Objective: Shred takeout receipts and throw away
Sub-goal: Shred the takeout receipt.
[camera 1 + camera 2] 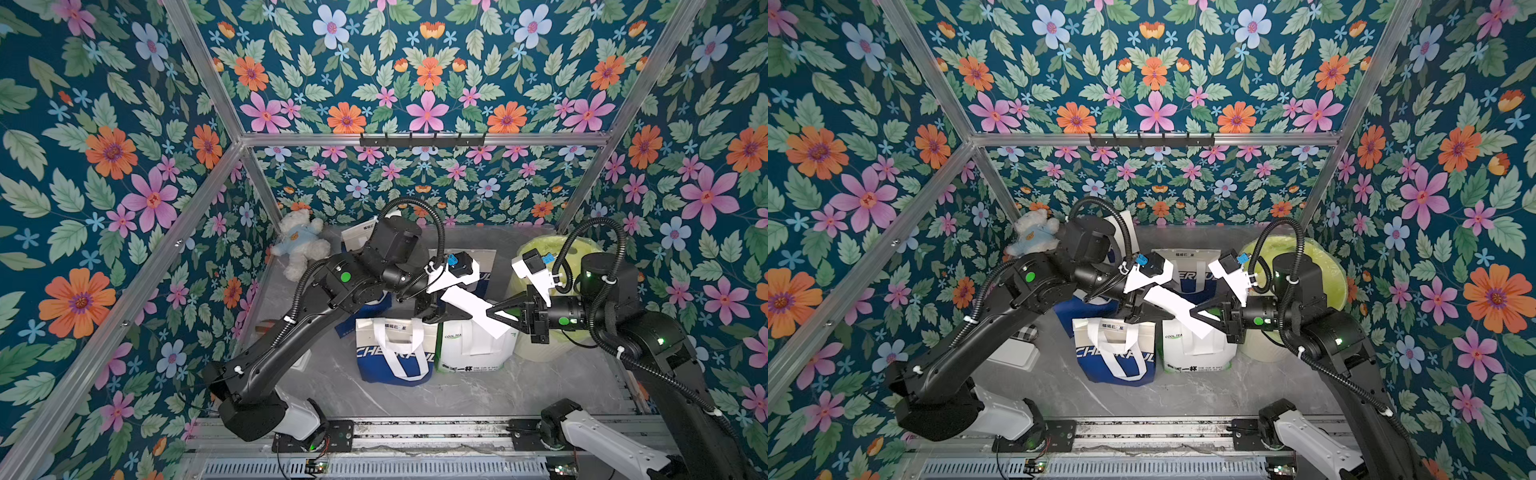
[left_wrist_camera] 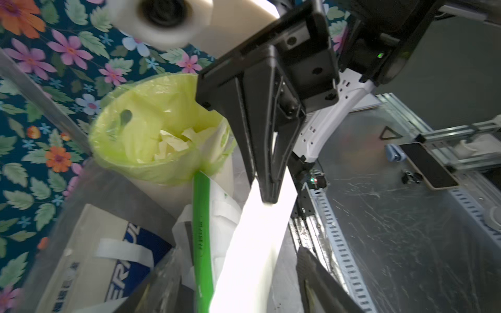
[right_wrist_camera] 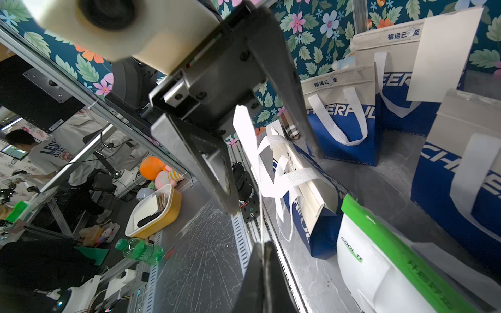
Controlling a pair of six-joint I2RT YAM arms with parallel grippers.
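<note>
1. The right gripper [image 1: 493, 310] is closed on the takeout receipt [image 1: 465, 302], which is pinched towards its 4 o'clock end and held in the air.
2. The left gripper [image 1: 446, 316] is set at the strip's 10 o'clock end with jaws wide; the paper is seen between its fingers [image 2: 320, 281], unclamped.
3. At 6 o'clock below the receipt a white COOL TEA bag [image 1: 469, 353] is stood, with a blue-and-white bag [image 1: 390, 357] at 7 o'clock.
4. At 2 o'clock a green-lined bin [image 2: 146, 122] is placed, torn white scraps [image 2: 173, 143] inside.
</note>
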